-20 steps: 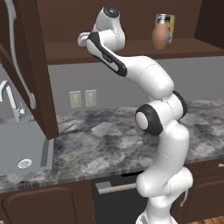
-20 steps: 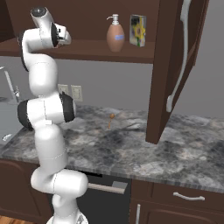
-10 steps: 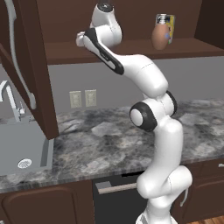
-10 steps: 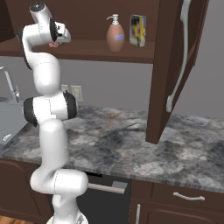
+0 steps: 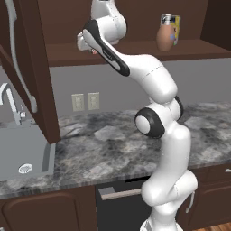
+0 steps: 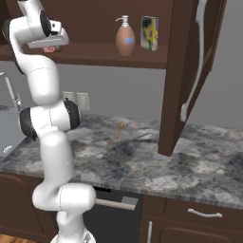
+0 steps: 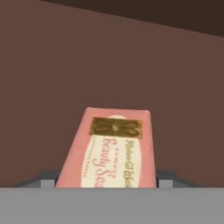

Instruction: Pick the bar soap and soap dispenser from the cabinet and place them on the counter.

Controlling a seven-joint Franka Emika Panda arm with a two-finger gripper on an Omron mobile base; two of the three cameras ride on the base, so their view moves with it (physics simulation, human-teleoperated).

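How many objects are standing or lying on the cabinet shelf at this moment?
3. The soap dispenser stands toward the shelf's right, the yellow-and-blue box just right of it, and the bar soap lies at the left, between the gripper fingers. The arm may hide others.

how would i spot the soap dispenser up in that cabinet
Look at the open wall cabinet above the counter; on its shelf stands the soap dispenser. It is a brown pear-shaped bottle with a white pump, unlike the flat yellow-and-blue box beside it.

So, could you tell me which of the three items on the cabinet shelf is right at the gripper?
The bar soap, the pink block between the gripper fingertips. The brown soap dispenser and yellow-and-blue box stand further along the shelf.
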